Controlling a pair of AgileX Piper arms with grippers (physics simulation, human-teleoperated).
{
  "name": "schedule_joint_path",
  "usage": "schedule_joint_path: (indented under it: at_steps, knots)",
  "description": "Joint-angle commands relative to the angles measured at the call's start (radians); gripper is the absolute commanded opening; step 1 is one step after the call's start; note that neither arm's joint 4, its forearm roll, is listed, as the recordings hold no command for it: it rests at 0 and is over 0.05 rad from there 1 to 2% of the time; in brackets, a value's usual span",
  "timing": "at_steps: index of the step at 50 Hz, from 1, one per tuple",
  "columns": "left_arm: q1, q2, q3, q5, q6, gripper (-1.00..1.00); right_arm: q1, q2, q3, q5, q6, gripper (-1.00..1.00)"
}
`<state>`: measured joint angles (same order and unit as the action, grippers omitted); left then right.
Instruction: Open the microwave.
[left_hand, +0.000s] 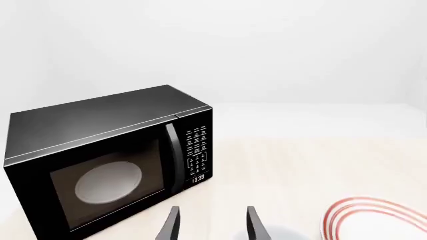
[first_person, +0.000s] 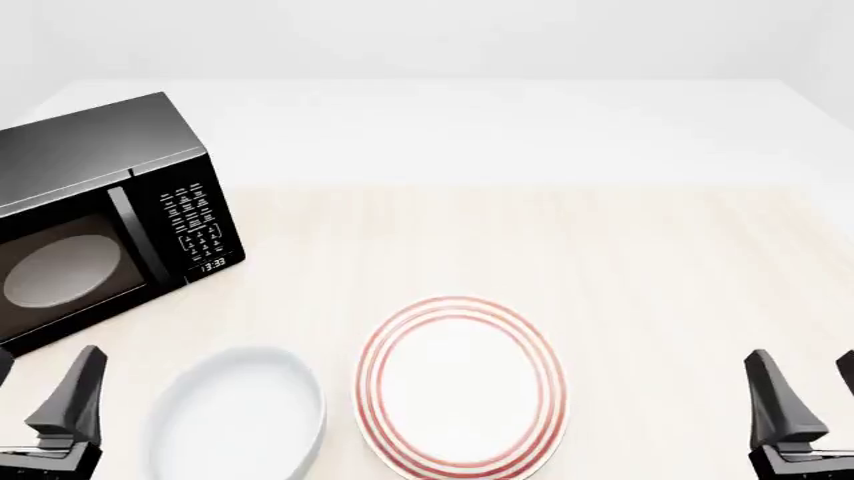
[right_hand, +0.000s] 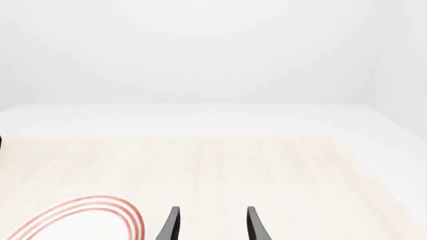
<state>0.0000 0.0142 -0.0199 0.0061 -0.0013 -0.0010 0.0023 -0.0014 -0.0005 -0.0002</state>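
Left claw (first_person: 40, 400): spread, holding nothing, low at the near left of the bench (first_person: 601, 250). Right claw (first_person: 801, 395): likewise spread and unladen, near right, well apart from the task's thing.

Microwave (first_person: 94, 220): far left of bench, ahead of the left claw and a little to its left; door shut. The left arm is plainly the nearer. Handle (first_person: 138, 240): vertical bar, long axis upright, between window and keypad; a grasp would likely need the fingers to straddle it from the front.

Microwave body: black, boxy, matte top, dark glass window showing a pale round turntable (left_hand: 109, 181). Keypad (left_hand: 197, 150): white legends, small lit display below.

Bowl (first_person: 238, 418): white, smooth, oval, just beside the left claw.

Plate (first_person: 461, 385): white, red-ringed rim, near centre.

Bench: pale wood grain.
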Motion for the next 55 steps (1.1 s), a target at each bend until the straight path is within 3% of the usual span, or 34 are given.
schedule_joint_path:
  at_steps: [1,4,6,8,9,12,13,18,20,24,25,26,46,55]
  knots:
    - [-0.001,0.025,-0.05,0.025,-0.003,1.0,-0.002,0.005,-0.003,-0.001,0.0,1.0]
    - [0.002,0.021,-0.051,0.029,-0.001,1.0,-0.002,0.004,-0.003,0.0,0.0,1.0]
    - [0.003,-0.011,0.018,-0.006,0.0,1.0,-0.002,0.003,-0.003,0.001,0.0,1.0]
    - [0.003,-0.012,0.019,-0.006,-0.001,1.0,-0.002,0.003,-0.003,0.001,-0.001,1.0]
    - [0.003,0.012,-0.045,0.034,0.001,1.0,-0.002,0.002,-0.003,0.001,0.0,1.0]
    - [-0.003,-0.009,-0.064,0.062,-0.023,1.0,-0.002,0.001,-0.003,0.002,-0.001,1.0]
    - [-0.005,-0.013,0.01,-0.002,-0.013,1.0,-0.002,0.001,-0.003,0.002,-0.001,1.0]
    - [-0.004,0.072,0.018,-0.047,-0.042,1.0,-0.002,0.001,-0.002,0.001,-0.001,1.0]
    - [-0.01,0.17,0.019,-0.111,-0.023,1.0,-0.002,0.002,-0.002,0.001,-0.001,1.0]
    - [-0.011,0.211,-0.096,-0.046,-0.019,1.0,-0.002,0.002,-0.001,0.001,-0.001,1.0]
    - [-0.01,0.212,-0.042,-0.104,-0.015,1.0,-0.002,0.002,-0.001,0.001,-0.001,1.0]
    - [-0.009,0.218,-0.044,-0.111,-0.013,1.0,-0.003,0.002,-0.001,0.0,-0.001,1.0]
    - [0.018,0.486,-0.184,-0.198,0.005,1.0,-0.003,0.013,0.0,-0.012,-0.001,1.0]
    - [0.04,0.547,-0.189,-0.232,0.021,1.0,-0.003,0.009,-0.001,-0.007,-0.001,1.0]
